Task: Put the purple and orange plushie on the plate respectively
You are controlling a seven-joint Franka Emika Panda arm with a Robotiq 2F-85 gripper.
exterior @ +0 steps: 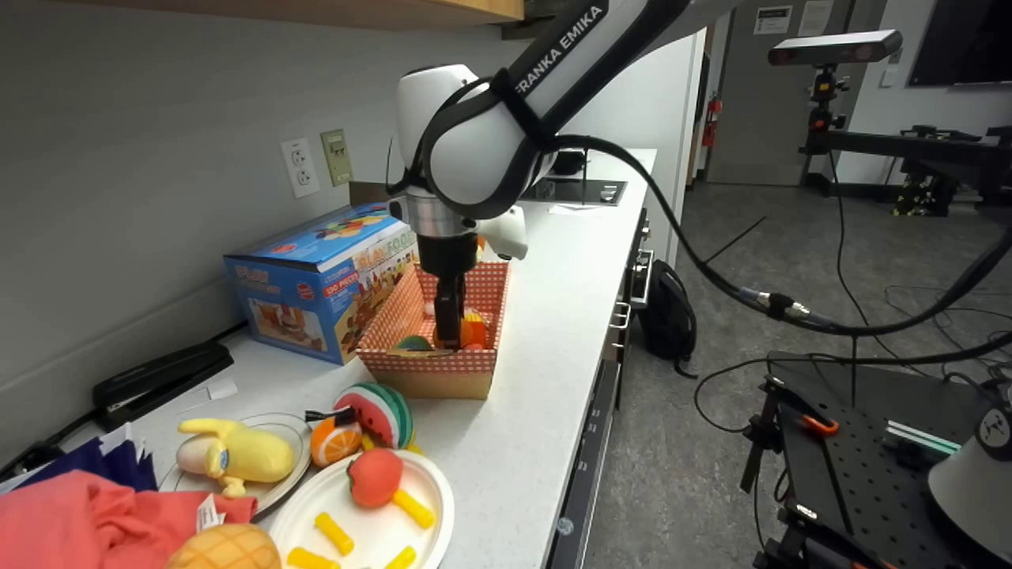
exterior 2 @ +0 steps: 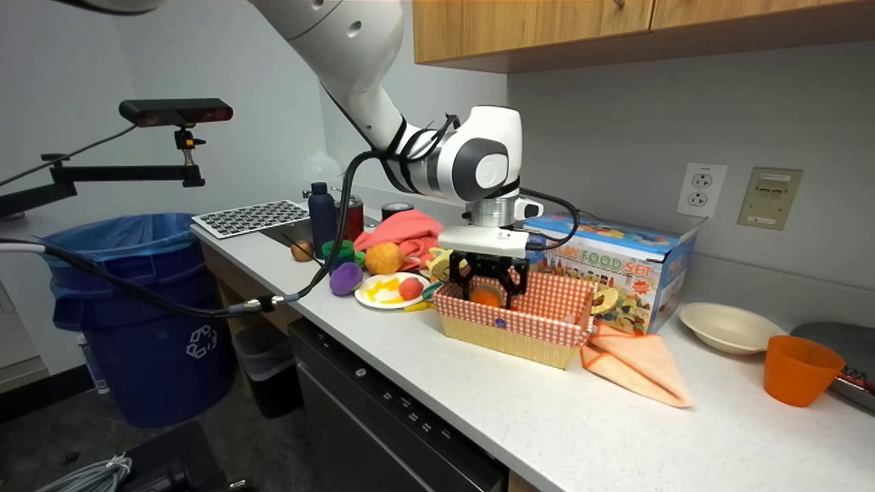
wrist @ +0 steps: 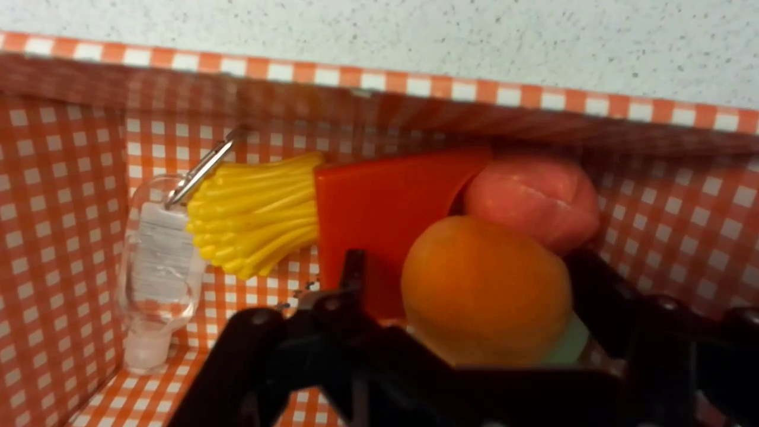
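My gripper (wrist: 468, 261) is open and down inside the red checked basket (exterior: 435, 385). An orange ball (wrist: 486, 290) sits between its fingers, close to the right finger, with a gap at the left one. The gripper (exterior 2: 487, 301) and orange ball also show in an exterior view. A purple round plushie (exterior 2: 346, 279) sits on the counter beside a white plate (exterior 2: 380, 305). In an exterior view an orange-slice plushie (exterior: 335, 440) lies beside the plate (exterior: 441, 506), which holds a red plushie and yellow sticks. A second plate (exterior: 303, 433) bears a yellow banana plushie (exterior: 249, 454).
In the basket lie a fries toy (wrist: 385, 201), a pink toy (wrist: 533, 198) and a clear bottle (wrist: 160, 273). A play food box (exterior: 292, 312) stands behind it. A watermelon plushie (exterior: 379, 412) lies nearby. A bowl (exterior 2: 731, 328) and orange cup (exterior 2: 800, 369) stand farther along.
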